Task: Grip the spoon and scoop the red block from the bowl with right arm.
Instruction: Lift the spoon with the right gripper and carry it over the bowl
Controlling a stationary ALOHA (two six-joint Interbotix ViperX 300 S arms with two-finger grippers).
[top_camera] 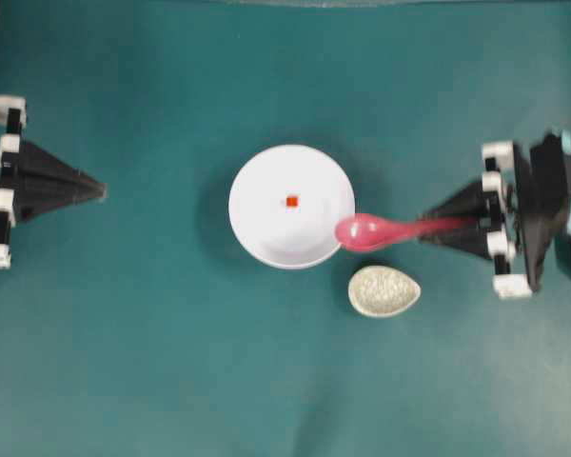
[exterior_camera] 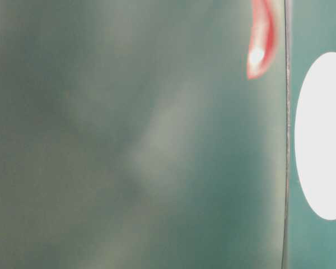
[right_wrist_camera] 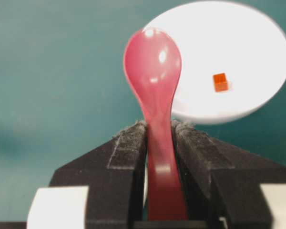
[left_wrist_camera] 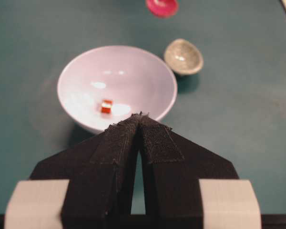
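Right gripper [right_wrist_camera: 158, 131] clamps spoon [right_wrist_camera: 155, 86]; red block [right_wrist_camera: 220, 82] beyond, in bowl [right_wrist_camera: 257, 28].

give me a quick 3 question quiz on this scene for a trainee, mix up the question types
1. True or false: the right pincer is shut on the handle of the spoon.
2. Where is the red block? A) in the spoon's scoop B) in the bowl C) in the speckled dish
3. Fill in: seen from overhead, the spoon's scoop sits at the bowl's ____ rim, on the side facing the right arm.

Key
1. True; the handle runs between the two pads.
2. B; it lies on the bowl's floor, apart from the spoon.
3. Outer; the scoop has not reached the block yet.
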